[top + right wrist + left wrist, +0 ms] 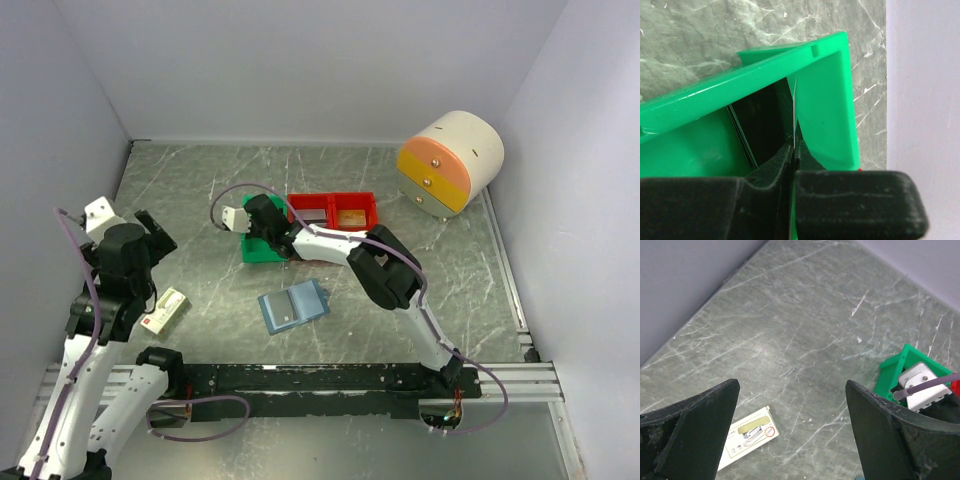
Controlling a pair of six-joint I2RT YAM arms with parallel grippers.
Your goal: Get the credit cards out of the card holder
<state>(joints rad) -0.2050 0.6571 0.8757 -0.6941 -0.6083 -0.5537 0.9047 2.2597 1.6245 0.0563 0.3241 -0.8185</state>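
Right gripper (792,152) pinches a thin credit card (794,107), seen edge-on, inside the green bin (827,100). Dark cards (757,125) lean in the bin, frame centre. Left gripper (791,395) spread wide, holding nothing. Card holder (293,306) lies open on the table, centre of top view.

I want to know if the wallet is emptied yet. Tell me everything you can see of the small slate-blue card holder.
The small slate-blue folding card holder lies opened flat on the grey marbled table, seen only in the top view. It looks like leather or fabric, with a paler blue inner panel and a pale snap dot. Whether a card is in its pockets is too small to tell. It sits nearer than the green plastic bin, apart from it, and neither arm touches it.
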